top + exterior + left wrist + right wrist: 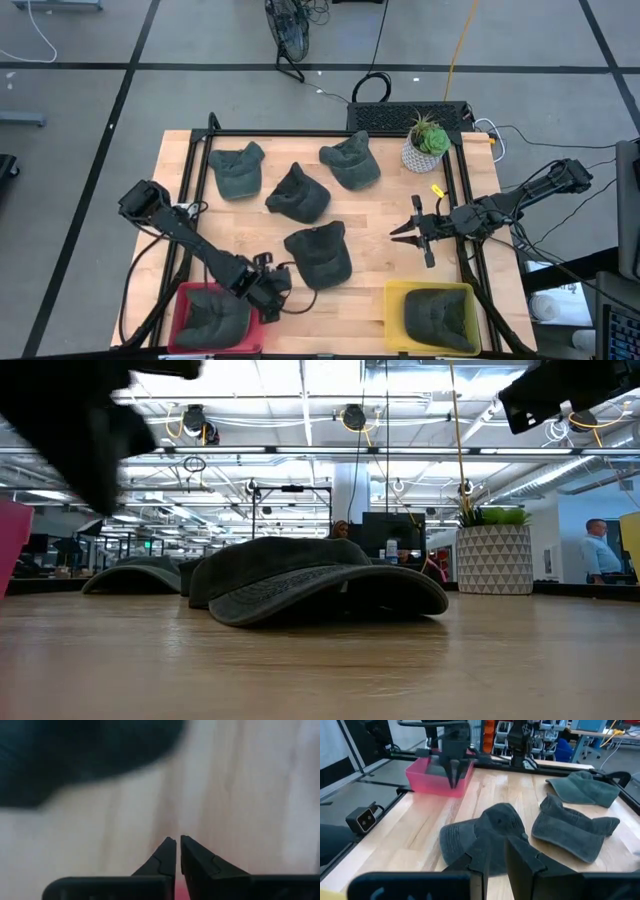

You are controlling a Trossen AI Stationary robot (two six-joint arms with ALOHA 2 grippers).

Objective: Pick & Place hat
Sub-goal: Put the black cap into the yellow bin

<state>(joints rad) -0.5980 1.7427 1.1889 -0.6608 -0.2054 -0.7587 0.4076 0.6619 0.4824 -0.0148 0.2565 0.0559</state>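
Note:
Four dark grey caps lie brim-down on the wooden table: one at the near middle, and three farther back. A fifth cap sits in the red bin and a sixth in the yellow bin. My left gripper hangs shut and empty between the red bin and the near cap. My right gripper hovers nearly shut and empty to the right of the near cap, pointing at it.
A potted plant in a white patterned pot stands at the far right corner. A black frame borders the work area. Bare wood lies between the two bins at the near edge. A person stands in the room behind.

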